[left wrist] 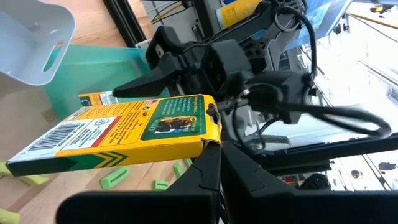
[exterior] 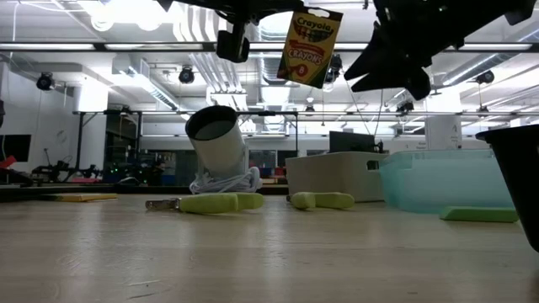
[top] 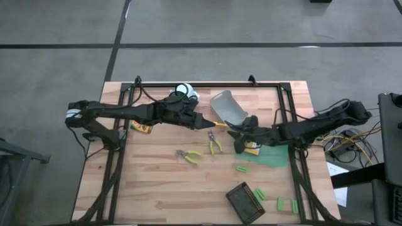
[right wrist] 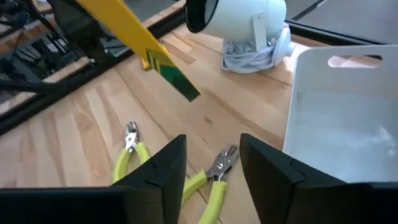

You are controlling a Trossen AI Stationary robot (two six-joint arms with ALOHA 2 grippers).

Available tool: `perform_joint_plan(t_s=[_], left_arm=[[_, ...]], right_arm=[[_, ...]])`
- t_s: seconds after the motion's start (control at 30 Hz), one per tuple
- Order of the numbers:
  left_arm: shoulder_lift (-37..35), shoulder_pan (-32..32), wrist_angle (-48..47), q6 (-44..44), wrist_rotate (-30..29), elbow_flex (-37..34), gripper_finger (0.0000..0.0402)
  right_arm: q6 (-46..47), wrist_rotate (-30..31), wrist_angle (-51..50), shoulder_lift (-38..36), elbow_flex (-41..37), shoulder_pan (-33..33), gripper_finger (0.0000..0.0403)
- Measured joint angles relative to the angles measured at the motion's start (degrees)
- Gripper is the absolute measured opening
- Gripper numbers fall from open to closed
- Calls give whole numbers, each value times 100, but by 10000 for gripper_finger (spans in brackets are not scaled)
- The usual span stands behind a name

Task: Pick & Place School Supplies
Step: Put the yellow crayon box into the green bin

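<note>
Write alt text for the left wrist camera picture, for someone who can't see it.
The left end effector is shut on a yellow crayon box, held upright above the wooden table. The right end effector reaches toward it from behind, over a green bin, with a grey bin beside that and small green blocks on the table below.

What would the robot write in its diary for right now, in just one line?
left gripper: shut on crayon pack, held in air | right gripper: open, empty, above yellow-handled tools | grey bin: nearby
</note>
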Motion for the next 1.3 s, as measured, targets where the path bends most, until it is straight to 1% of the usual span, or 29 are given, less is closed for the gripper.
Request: perform_joint_plan(t_s=[0.13, 0.27, 0.37, 0.53, 0.73, 0.8, 1.07, 1.3], left_arm=[[0, 0, 0, 2, 0, 0, 5], [0, 0, 2, 2, 0, 0, 5], [0, 0, 3, 9, 2, 0, 5], [0, 0, 13, 24, 7, 0, 5], [0, 0, 45, 28, 46, 0, 5], [0, 0, 59, 28, 48, 0, 5], [0, 4, 153, 27, 59, -2, 5], [0, 4, 200, 26, 111, -2, 5]], right_arm=[[-51, 6, 3, 170, 0, 0, 177], [-388, -7, -3, 289, 0, 4, 181], [-459, -9, 13, 277, 0, 4, 175], [-1299, -28, 164, 174, 0, 20, 161], [-2407, -70, 1030, 138, 0, 20, 143], [-2651, -51, 1146, 129, 0, 20, 137], [-3255, -20, 1787, 138, 0, 12, 123], [-3552, -7, 2082, 138, 0, 0, 127]])
